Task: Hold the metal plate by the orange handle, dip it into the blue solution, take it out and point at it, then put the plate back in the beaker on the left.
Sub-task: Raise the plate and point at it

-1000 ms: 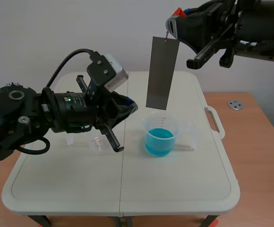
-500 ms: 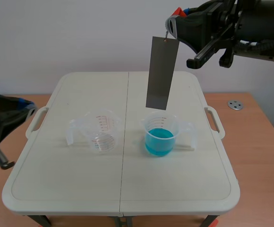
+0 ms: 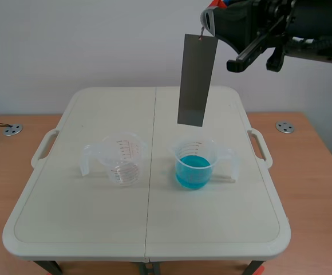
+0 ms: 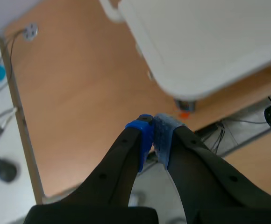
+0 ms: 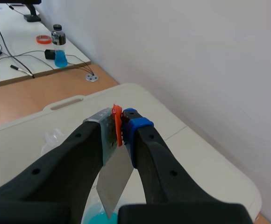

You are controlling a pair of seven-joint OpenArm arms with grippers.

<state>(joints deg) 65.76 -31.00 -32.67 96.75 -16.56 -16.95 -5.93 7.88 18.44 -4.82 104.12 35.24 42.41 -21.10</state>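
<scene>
A long grey metal plate (image 3: 196,80) hangs upright above the beaker of blue solution (image 3: 194,164), its lower edge clear of the rim. My right gripper (image 3: 207,23) is shut on the plate's orange handle (image 5: 117,123), high over the table's far right. In the right wrist view the plate (image 5: 113,182) drops from between the fingers toward the blue liquid (image 5: 99,219). An empty clear beaker (image 3: 119,158) stands left of the blue one. My left gripper (image 4: 153,133) is shut on nothing, off the table's corner over the wooden desk top, out of the scene view.
The white folding table (image 3: 74,223) carries both beakers near its middle. The blue beaker's handle points right. Round metal discs (image 3: 284,126) sit on the wood at either side. In the right wrist view a desk with a bottle (image 5: 58,45) stands behind.
The left arm has pulled back from over the empty beaker and left the scene view entirely. The right gripper has lifted the plate slightly higher.
</scene>
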